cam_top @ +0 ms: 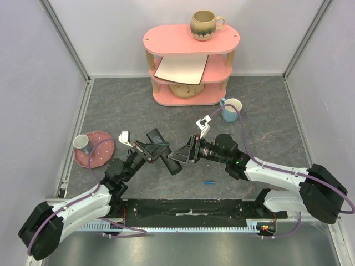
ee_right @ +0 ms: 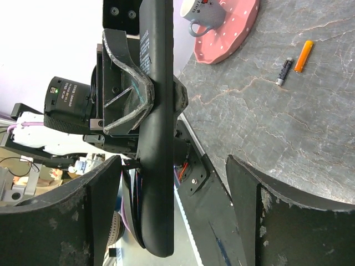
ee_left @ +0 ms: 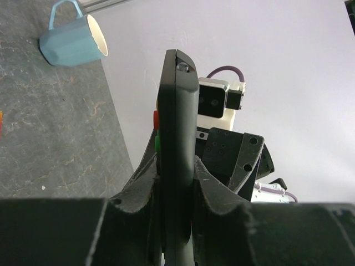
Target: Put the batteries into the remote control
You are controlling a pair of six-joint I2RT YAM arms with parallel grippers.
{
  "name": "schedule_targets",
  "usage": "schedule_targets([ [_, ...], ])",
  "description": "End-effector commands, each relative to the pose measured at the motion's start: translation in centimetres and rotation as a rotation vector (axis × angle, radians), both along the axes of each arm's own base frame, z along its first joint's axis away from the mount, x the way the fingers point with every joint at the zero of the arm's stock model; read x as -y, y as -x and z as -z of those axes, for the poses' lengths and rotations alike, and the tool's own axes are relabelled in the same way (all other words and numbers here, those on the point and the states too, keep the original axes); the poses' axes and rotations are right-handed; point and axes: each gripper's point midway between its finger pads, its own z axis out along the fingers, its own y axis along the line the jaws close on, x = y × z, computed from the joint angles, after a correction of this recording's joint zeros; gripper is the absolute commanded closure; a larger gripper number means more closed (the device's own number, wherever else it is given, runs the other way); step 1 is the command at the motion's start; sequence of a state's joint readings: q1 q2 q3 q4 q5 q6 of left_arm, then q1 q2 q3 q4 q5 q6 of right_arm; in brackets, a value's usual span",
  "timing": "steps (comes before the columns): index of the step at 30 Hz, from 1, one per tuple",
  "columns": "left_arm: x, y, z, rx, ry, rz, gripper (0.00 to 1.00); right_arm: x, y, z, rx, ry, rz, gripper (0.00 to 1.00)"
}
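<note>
item: remote control (ee_right: 157,138). slim black bar, lifted off the table (cam_top: 266,122), in mid-air between the two arms, seen edge-on from both wrist views.
handling (judged): light, stiff plastic shell with smooth, rather slick sides. best taken across its narrow edges near mid-length, leaving the back and one end free for the cells.
holder: left gripper (ee_left: 176,183), fingers closed onto the remote control's two faces, firm clamp.
attending: right gripper (cam_top: 183,155), fingers (ee_right: 100,210) spread wide to either side of the remote control's end, clasping nothing.
item: battery (ee_right: 284,71). one dark cell with a pale end, lying on the table, well apart from the remote control. judged small, hard and prone to roll; pinch across its middle. a second cell, blue, lies near the table's front edge, right of the remote control.
adjacent: orange stick (ee_right: 303,56) just beside the battery; pink plate (ee_right: 244,27) further off.
</note>
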State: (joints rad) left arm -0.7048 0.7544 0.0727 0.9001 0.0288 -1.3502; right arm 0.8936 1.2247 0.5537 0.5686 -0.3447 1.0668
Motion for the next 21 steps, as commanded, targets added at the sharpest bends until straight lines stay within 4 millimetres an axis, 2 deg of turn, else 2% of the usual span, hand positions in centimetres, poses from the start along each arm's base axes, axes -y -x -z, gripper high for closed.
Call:
schedule_targets([
  [1, -0.1, 0.4, -4.0, 0.098, 0.078, 0.003, 0.98, -0.1, 0.3, 0.1, 0.005, -0.013, -0.019, 0.18],
  [21, 0.0, 0.1, -5.3, 0.120, 0.092, -0.001, 0.98, 0.1, 1.0, 1.5, -0.004, 0.027, -0.046, 0.22],
])
